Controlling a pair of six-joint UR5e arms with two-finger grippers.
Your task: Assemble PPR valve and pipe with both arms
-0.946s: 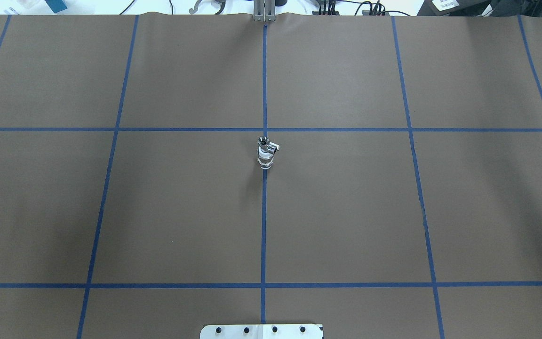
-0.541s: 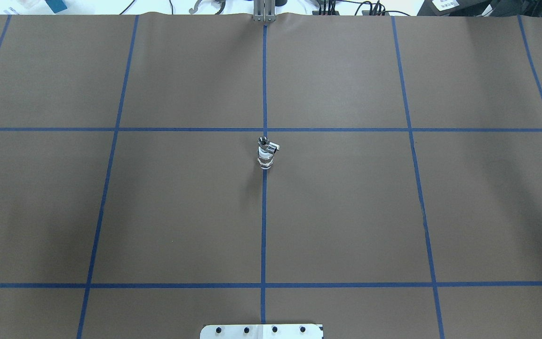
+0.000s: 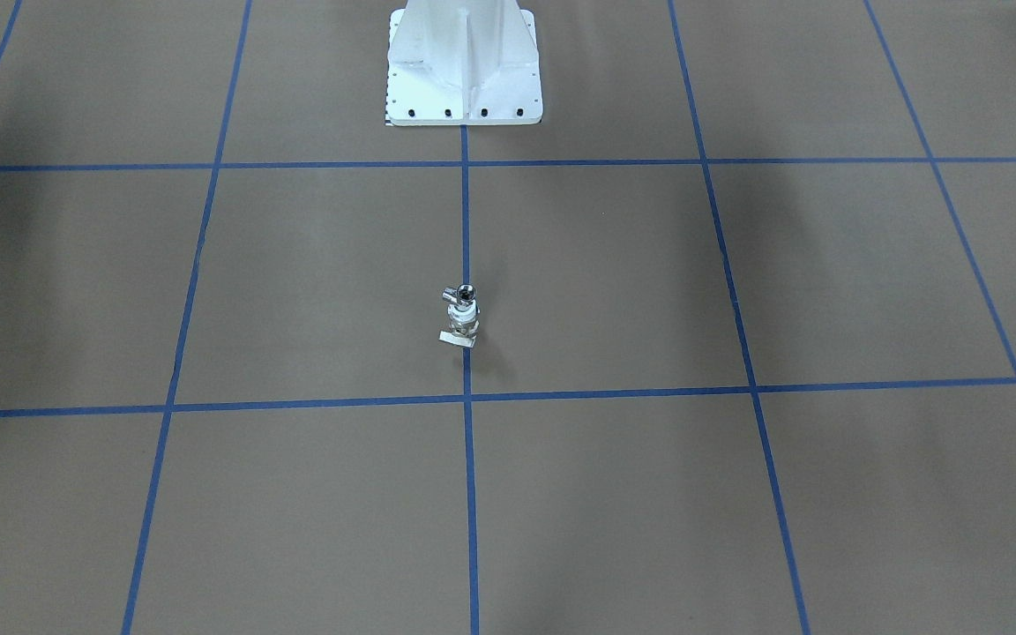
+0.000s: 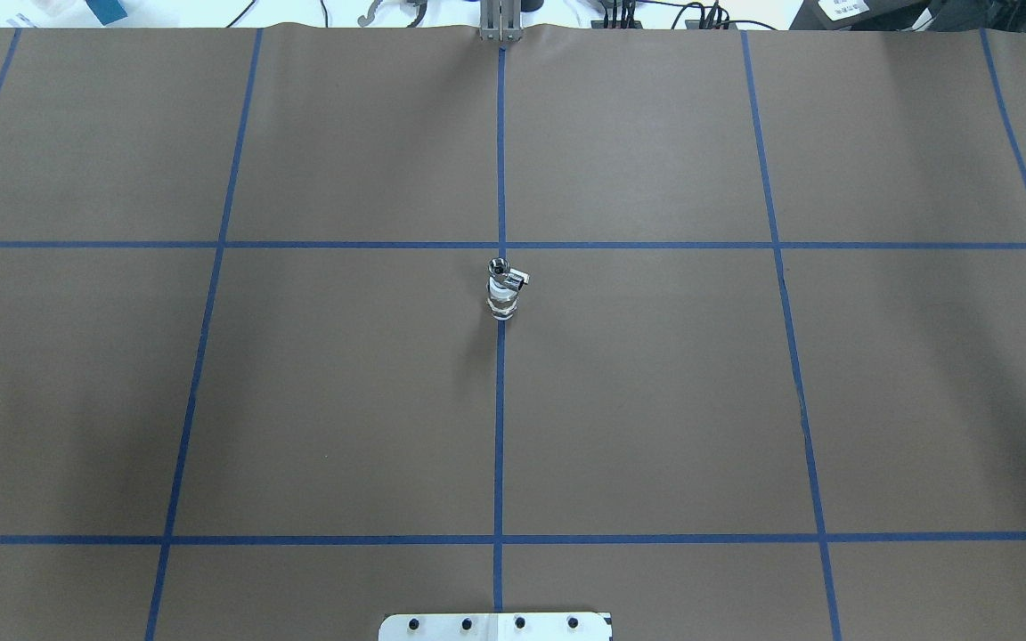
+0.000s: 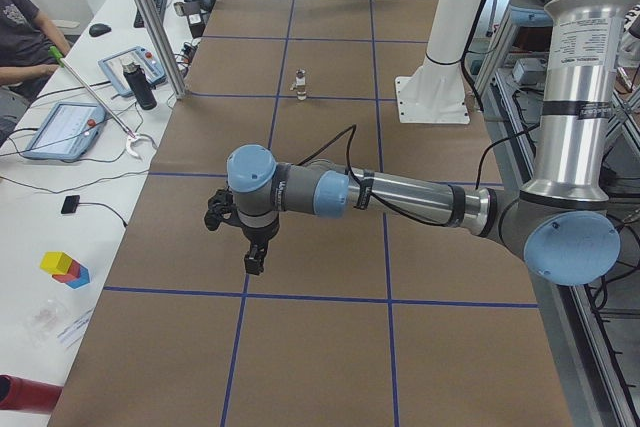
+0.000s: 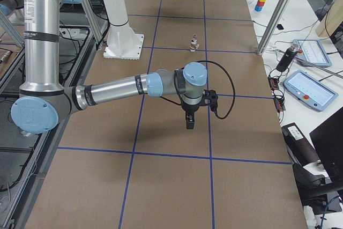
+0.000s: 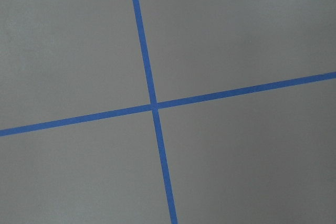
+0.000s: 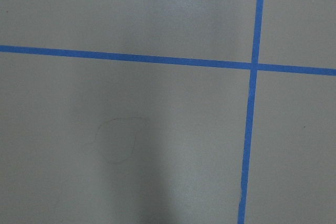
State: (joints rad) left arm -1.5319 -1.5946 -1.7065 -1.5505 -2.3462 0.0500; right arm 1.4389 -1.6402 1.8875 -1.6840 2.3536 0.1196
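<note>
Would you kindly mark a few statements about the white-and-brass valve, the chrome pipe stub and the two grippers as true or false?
1. The chrome pipe stub sits on top of the white-and-brass PPR valve. True.
2. The joined pair lies on its side. False: it stands upright on the valve's flat base.
3. It stands on a blue tape line. True.
4. The left gripper holds the valve. False: it hangs over bare brown table paper, well apart from the valve.
5. The right gripper touches the pipe. False: it hangs far from it.
</note>
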